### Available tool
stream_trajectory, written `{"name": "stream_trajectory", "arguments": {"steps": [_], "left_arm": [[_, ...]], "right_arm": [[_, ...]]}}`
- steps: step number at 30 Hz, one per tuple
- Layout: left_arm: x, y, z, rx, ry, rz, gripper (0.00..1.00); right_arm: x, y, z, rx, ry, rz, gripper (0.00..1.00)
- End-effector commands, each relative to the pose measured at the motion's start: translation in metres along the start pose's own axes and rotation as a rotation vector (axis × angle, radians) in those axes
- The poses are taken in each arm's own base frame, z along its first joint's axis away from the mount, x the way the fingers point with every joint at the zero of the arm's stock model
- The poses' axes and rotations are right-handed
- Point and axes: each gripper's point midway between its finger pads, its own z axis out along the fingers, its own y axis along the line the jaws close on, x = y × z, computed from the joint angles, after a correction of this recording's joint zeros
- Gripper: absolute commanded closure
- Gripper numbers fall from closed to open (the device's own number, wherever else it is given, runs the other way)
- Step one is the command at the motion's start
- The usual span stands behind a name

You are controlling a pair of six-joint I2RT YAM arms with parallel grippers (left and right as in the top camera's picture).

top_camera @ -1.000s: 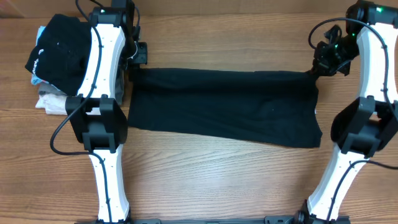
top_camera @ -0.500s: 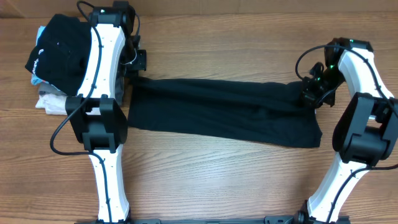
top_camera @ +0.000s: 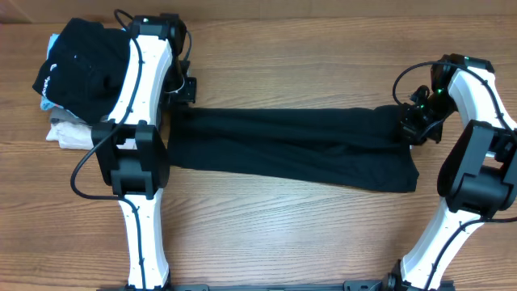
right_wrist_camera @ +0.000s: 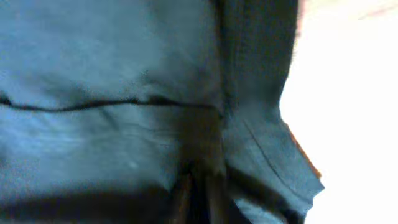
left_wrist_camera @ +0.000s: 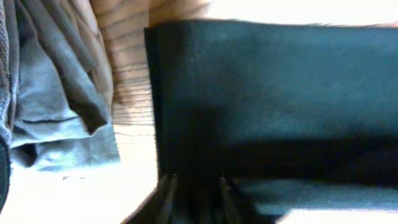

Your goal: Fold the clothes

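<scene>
A long black garment [top_camera: 291, 149] lies stretched across the wooden table. Its far edge is lifted and drawn toward the near edge. My left gripper [top_camera: 179, 107] is opening at the garment's far left corner; in the left wrist view [left_wrist_camera: 194, 186] the fingers are at the black cloth [left_wrist_camera: 273, 93]. My right gripper [top_camera: 408, 123] is opening at the far right corner; in the right wrist view [right_wrist_camera: 199, 186] the fingers are at a fold of the cloth [right_wrist_camera: 112, 74].
A pile of folded clothes [top_camera: 73, 77], black on top with white and grey beneath, sits at the far left. It shows as grey cloth in the left wrist view [left_wrist_camera: 56, 93]. Bare wooden table [top_camera: 283, 234] lies in front of the garment.
Both grippers have pulled the garment's far edge toward the near side, so the cloth looks narrower. The right gripper dropped from the far right corner down to the cloth.
</scene>
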Motion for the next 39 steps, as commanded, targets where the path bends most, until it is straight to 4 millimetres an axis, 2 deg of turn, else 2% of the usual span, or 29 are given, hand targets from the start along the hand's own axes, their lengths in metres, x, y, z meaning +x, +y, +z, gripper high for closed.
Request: {"name": "stream_trajectory", "arguments": {"steps": [1,4,8,10,13,16,17,18,21,25,29,33,39], "left_arm": [[0.005,0.015,-0.007,-0.061,-0.009,0.001,0.44],[0.002,0.020,-0.007,-0.069,-0.021,-0.007,0.35],[-0.003,0.024,-0.008,-0.064,-0.041,-0.020,0.30],[-0.007,0.019,-0.008,-0.016,-0.054,0.016,0.22],[-0.007,0.002,-0.009,0.078,-0.057,0.147,0.12],[-0.007,-0.001,-0.008,0.091,-0.062,0.212,0.07],[-0.008,-0.001,-0.008,0.091,-0.065,0.218,0.07],[-0.009,-0.001,-0.008,0.091,-0.072,0.218,0.07],[-0.012,-0.003,-0.008,0.101,-0.083,0.215,0.11],[-0.016,0.008,0.000,0.080,-0.084,0.185,0.14],[-0.014,0.010,0.017,0.083,-0.056,0.164,0.15],[0.002,0.009,0.050,0.083,0.022,0.165,0.16],[0.010,0.009,0.078,0.082,0.055,0.164,0.18]], "right_arm": [[0.005,-0.003,-0.011,0.005,-0.017,-0.012,0.66],[0.006,-0.003,-0.011,0.004,-0.012,-0.025,0.55],[0.004,-0.002,-0.016,-0.001,-0.023,-0.030,0.54],[-0.001,0.007,-0.027,-0.051,-0.045,-0.039,0.54],[-0.014,0.035,-0.053,-0.171,-0.138,-0.135,0.51],[-0.018,0.045,-0.056,-0.186,-0.167,-0.188,0.44],[-0.018,0.047,-0.055,-0.184,-0.170,-0.203,0.34],[-0.019,0.049,-0.055,-0.182,-0.176,-0.217,0.31],[-0.024,0.052,-0.055,-0.183,-0.199,-0.227,0.28],[-0.030,0.052,-0.056,-0.184,-0.221,-0.230,0.28],[-0.031,0.053,-0.057,-0.185,-0.228,-0.231,0.28],[-0.037,0.054,-0.058,-0.186,-0.253,-0.234,0.27],[-0.041,0.054,-0.059,-0.187,-0.268,-0.237,0.27]]}}
